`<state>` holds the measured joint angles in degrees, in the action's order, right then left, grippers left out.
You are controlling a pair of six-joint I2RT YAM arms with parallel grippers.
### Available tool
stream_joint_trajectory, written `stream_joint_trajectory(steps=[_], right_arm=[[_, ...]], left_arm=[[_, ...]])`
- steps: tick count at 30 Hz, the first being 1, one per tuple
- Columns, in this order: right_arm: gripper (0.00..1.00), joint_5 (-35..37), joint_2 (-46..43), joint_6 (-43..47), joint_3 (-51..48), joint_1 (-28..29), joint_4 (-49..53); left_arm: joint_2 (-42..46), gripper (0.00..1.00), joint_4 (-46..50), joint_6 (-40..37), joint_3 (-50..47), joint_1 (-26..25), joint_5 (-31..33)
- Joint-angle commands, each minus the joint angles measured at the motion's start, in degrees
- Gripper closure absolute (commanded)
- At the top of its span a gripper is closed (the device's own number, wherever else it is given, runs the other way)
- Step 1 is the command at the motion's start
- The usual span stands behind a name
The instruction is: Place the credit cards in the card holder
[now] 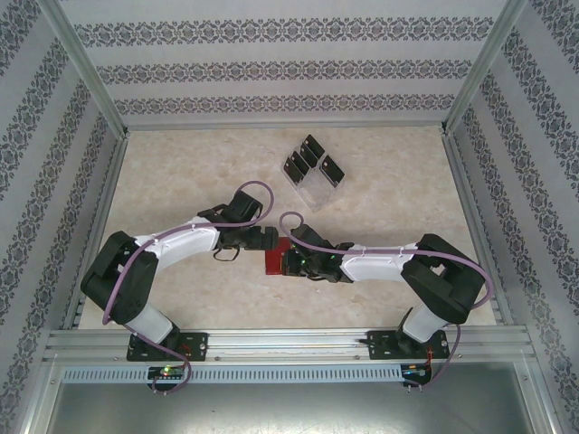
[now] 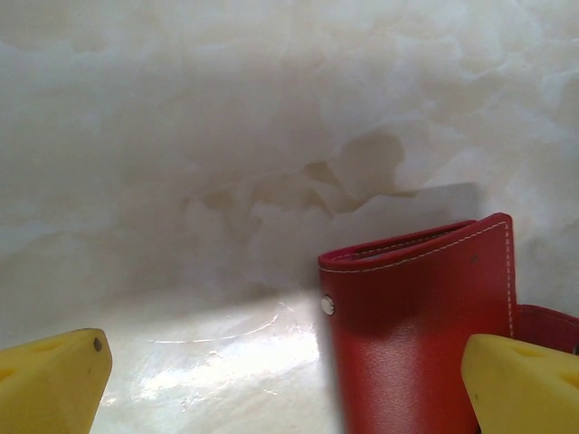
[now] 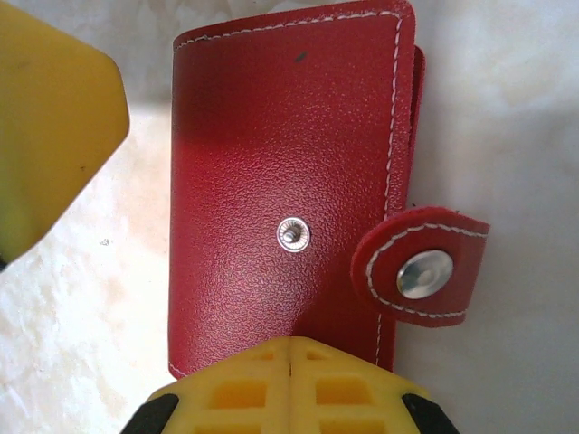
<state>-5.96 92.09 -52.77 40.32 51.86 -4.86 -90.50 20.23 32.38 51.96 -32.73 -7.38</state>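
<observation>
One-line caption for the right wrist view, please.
Folded red card holder on the pale marbled table, snap tab unfastened, right gripper shut at its edge.

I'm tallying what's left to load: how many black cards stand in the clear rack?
5 cards that I can distinguish, all in the clear rack at the table's far centre: four staggered along its left side, one on its right. They overlap, so more may be hidden.

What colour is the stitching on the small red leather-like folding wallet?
White stitching on the red wallet, clearest in right wrist view.
</observation>
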Motion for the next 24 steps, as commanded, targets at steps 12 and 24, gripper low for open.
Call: stream_joint_trajectory(steps=[12, 24], right_arm=[[0.94, -1.1, -2.1, 0.2, -0.8, -1.5, 0.8], [0.61, 6.7, -11.8, 10.3, 12.1, -6.9, 29.2]], left_arm=[[-6.5, 0.00, -2.0, 2.8, -2.1, -0.8, 5.0], [-6.4, 0.00, -5.3, 4.4, -4.7, -1.0, 3.4]])
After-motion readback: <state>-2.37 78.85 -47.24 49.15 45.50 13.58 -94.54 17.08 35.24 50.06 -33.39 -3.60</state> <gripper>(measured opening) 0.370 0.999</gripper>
